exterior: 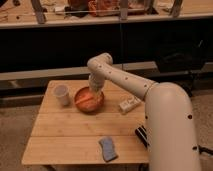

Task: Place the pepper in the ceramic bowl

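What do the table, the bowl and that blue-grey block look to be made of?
Table: pale slatted wood, matte. Ceramic bowl: brown rim and orange inside look like glazed pottery. Blue-grey block: soft and dull, probably a sponge. The claw hangs over the bowl, where an orange sliver, likely the pepper, lies.

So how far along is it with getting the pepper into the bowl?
Nearly done, it seems. The pepper already lies inside the bowl, an orange streak across the left of its floor. In hand: the gripper hangs low over the bowl's middle, right by the pepper; whether it has let go is unclear. Left: confirm release and lift the arm away. The cup and sponge sit apart, untouched.
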